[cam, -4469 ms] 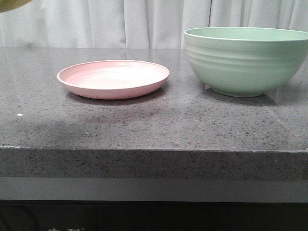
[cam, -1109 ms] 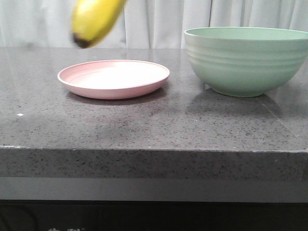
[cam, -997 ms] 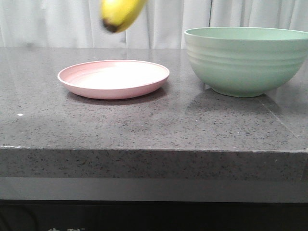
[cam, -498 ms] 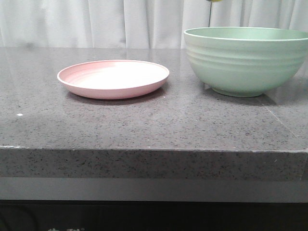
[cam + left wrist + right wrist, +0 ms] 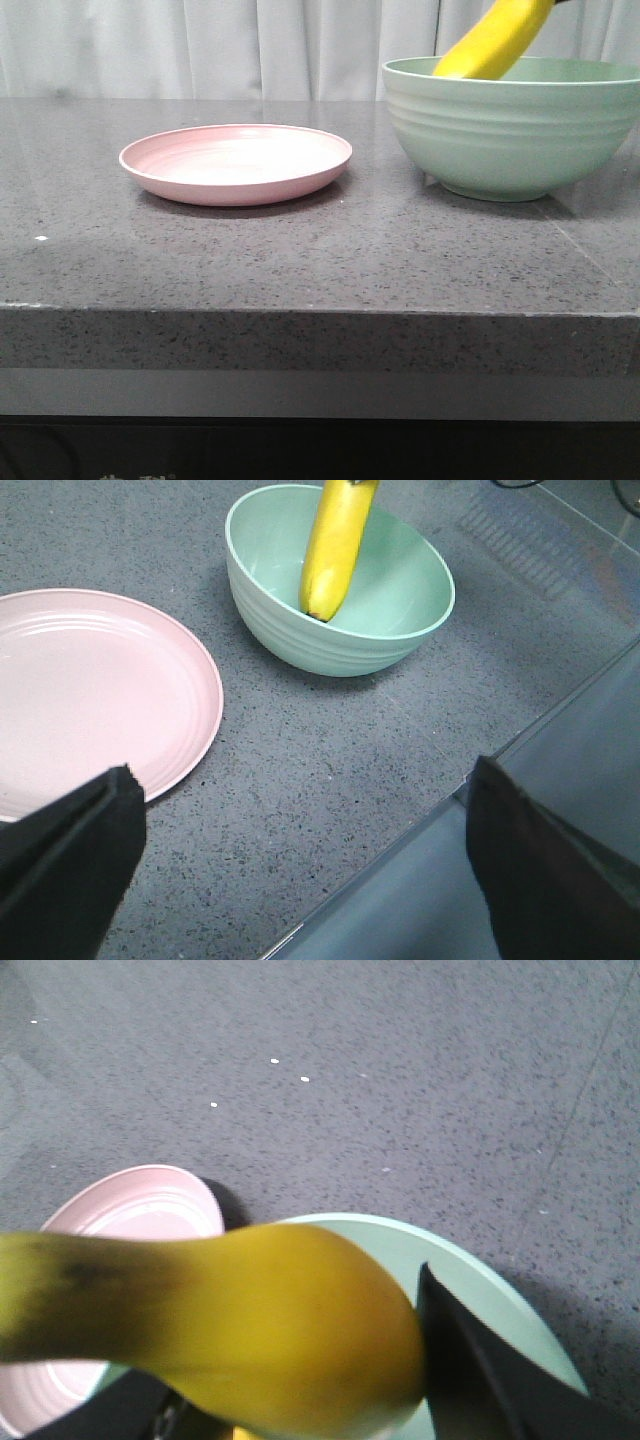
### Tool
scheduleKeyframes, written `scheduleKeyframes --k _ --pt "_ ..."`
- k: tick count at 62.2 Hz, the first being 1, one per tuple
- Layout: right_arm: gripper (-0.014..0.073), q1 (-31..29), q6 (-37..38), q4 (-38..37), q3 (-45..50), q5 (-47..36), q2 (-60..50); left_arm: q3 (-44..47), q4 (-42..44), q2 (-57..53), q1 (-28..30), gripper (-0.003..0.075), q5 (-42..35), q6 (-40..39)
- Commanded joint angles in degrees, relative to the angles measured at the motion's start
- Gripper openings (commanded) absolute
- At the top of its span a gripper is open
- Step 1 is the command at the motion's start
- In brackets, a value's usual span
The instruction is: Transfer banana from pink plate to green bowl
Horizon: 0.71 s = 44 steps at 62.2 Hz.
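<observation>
The yellow banana hangs slanted, its lower end dipping inside the green bowl at the right of the table. In the left wrist view the banana points dark tip down into the bowl. My right gripper is shut on the banana, above the bowl's rim; in the front view the gripper is out of frame. The pink plate lies empty at centre left and also shows in both wrist views. My left gripper is open and empty, high over the table's front edge.
A white curtain hangs behind the grey speckled table. The table's front edge runs under my left gripper. The plate and the bowl stand apart with bare table between them.
The banana has travelled from above the plate's left side to the right, left the top of the view, and has come down into the green bowl. The plate and bowl have not moved.
</observation>
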Motion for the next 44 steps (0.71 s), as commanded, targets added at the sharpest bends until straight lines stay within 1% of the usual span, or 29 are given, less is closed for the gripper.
scheduleKeyframes --k 1,5,8,17,21,28,35,39,44 --pt "0.0204 -0.39 -0.03 3.36 -2.02 -2.12 -1.10 -2.03 -1.85 -0.59 -0.23 0.0640 -3.12 0.01" --pt "0.0225 -0.39 -0.03 3.36 -2.02 -2.36 -0.35 -2.03 -1.77 -0.59 -0.23 0.0640 -3.12 0.01" --pt "0.0267 -0.39 -0.03 3.36 -2.02 -2.49 0.07 -2.03 -1.77 -0.59 -0.23 0.0640 -3.12 0.01" --pt "0.0503 -0.39 -0.03 3.13 -2.02 -3.25 0.91 -2.03 -1.32 -0.59 -0.23 0.0640 -3.12 0.01" --pt "0.0558 -0.39 -0.03 2.99 -2.02 -3.65 1.03 -2.03 -1.23 -0.59 -0.23 0.0640 -3.34 0.01" --pt "0.0572 -0.44 -0.03 2.46 -2.14 -3.79 0.73 -2.03 -1.23 -0.59 -0.23 0.0640 -3.58 0.01" --pt "0.0571 -0.50 0.02 -0.44 -2.75 -2.25 -0.58 -2.03 -1.23 -0.59 -0.23 0.0640 -3.58 0.01" --pt "0.0569 -0.50 1.03 -2.98 -2.75 -1.50 -2.38 -2.03 -1.23 -0.59 -0.23 0.0640 -3.58 0.01" --pt "0.0569 -0.50 4.94 -9.05 -2.75 -0.98 -5.46 -2.03 -1.23 -0.59 -0.23 0.0640 -3.58 0.01"
